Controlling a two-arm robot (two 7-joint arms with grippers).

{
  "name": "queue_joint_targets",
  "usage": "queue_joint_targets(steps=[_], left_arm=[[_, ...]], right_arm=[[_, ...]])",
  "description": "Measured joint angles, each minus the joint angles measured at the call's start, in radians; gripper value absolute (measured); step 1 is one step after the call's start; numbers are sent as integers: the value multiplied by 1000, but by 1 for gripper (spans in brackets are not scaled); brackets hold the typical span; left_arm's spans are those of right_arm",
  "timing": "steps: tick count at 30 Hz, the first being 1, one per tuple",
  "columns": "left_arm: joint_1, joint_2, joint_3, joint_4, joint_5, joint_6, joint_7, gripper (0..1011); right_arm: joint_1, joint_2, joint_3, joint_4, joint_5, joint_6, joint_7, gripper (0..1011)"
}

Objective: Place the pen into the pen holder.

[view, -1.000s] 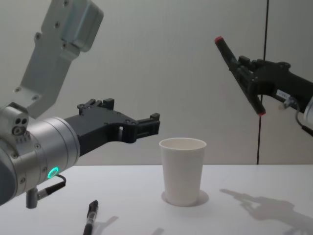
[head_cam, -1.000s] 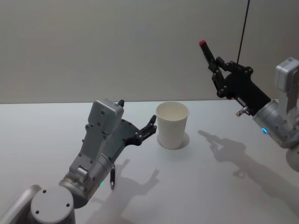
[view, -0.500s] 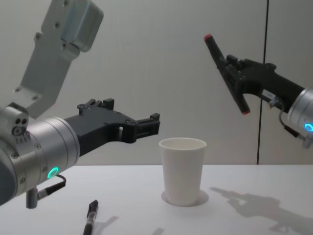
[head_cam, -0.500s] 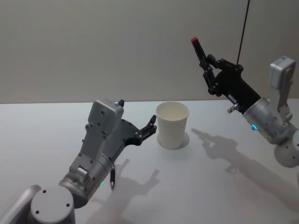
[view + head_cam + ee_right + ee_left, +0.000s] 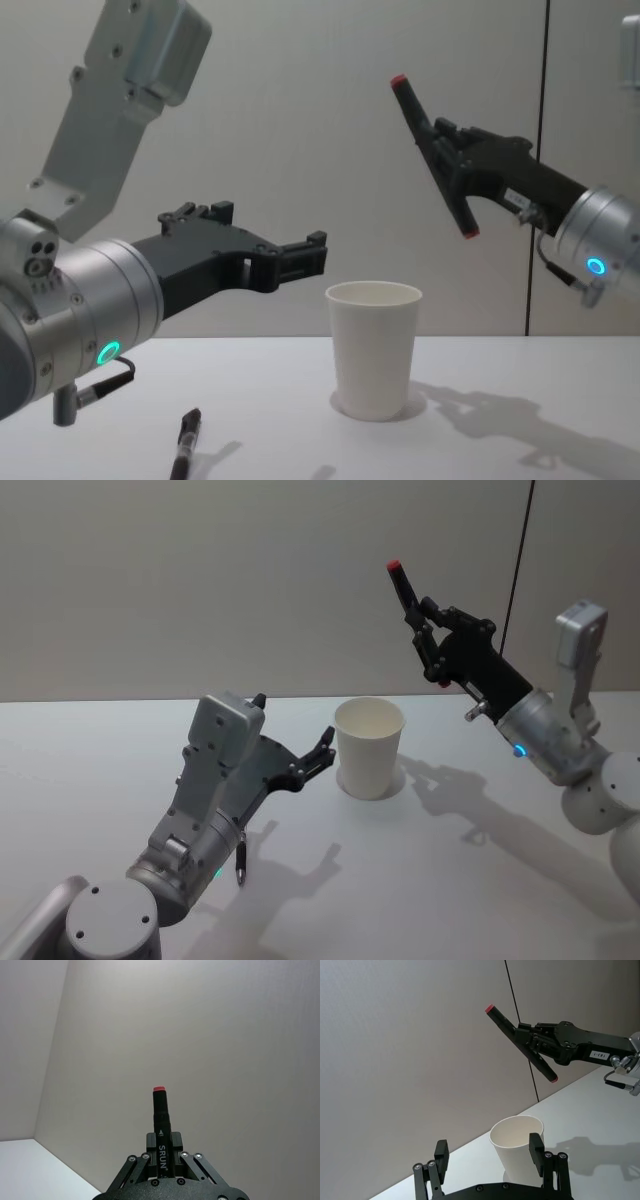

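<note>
The pen (image 5: 405,590) is a black marker with red ends, tilted and held high in the air. My right gripper (image 5: 425,630) is shut on its middle, up and to the right of the pen holder (image 5: 369,748). In the chest view the pen (image 5: 415,115) hangs in the right gripper (image 5: 445,155), its lower tip above and to the right of the white cup (image 5: 373,348). My left gripper (image 5: 292,720) is open just left of the cup, holding nothing. The left wrist view shows the cup (image 5: 517,1150) partly between the open fingers (image 5: 536,1145), with the pen (image 5: 502,1022) overhead.
A second black pen (image 5: 240,860) lies on the white table (image 5: 450,880) under my left arm, near the front; the chest view shows that pen (image 5: 185,440) too. A grey wall with a dark vertical seam (image 5: 545,60) stands behind.
My right arm has carried the pen leftward, toward the space above the cup. The left arm and the cup have not moved.
</note>
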Motion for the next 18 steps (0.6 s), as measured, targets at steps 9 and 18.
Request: queue_joint_targets(steps=[9, 18], left_arm=[[0, 0, 0, 0, 0, 0, 0, 1001], [0, 0, 0, 0, 0, 0, 0, 1001]], right_arm=[[50, -29, -12, 102, 29, -32, 34, 166], [107, -59, -17, 224, 57, -66, 72, 166]])
